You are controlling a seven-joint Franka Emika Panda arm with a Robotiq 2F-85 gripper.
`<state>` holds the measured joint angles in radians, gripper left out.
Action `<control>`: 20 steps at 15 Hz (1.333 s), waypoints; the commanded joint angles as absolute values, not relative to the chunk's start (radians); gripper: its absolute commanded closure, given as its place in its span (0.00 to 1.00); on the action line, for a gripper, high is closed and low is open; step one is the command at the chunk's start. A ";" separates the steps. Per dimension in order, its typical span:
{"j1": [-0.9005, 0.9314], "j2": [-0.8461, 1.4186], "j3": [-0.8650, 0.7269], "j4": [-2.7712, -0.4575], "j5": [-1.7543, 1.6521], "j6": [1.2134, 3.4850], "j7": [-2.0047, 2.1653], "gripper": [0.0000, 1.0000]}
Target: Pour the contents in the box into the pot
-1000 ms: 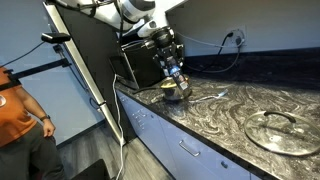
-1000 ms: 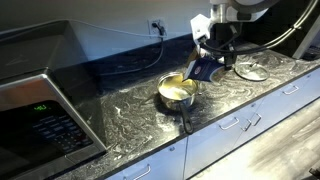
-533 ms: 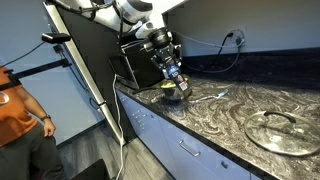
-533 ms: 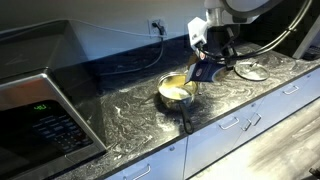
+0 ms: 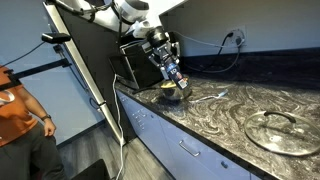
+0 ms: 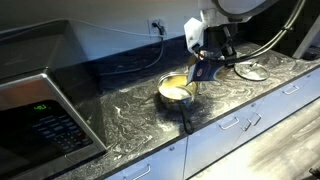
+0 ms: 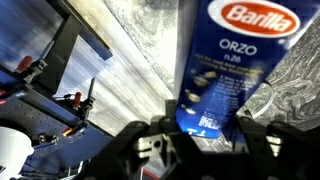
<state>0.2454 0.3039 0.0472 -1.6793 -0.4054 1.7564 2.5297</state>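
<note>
Box (image 6: 205, 70) at pot (image 6: 175, 102); glass lid (image 6: 250, 72), microwave (image 6: 40, 118) seemingly apart.

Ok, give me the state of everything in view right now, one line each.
box: held off the counter, tilted, just above the pot.
gripper: shut on the box.
pot: upright on the counter, uncovered, pale yellow inside.
glass lid: lying flat on the counter, away from the pot.
microwave: door closed, display lit.

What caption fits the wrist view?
Gripper shut on blue Barilla orzo box, marbled countertop behind.
</note>
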 commanded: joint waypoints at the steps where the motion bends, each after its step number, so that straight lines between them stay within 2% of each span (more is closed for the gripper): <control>1: 0.267 0.339 0.050 -1.604 -0.436 1.683 2.562 0.80; 20: 0.358 0.466 0.043 -1.416 -0.527 1.502 2.575 0.80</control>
<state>0.3337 0.4345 0.0484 -1.4821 -0.4995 1.5625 2.5432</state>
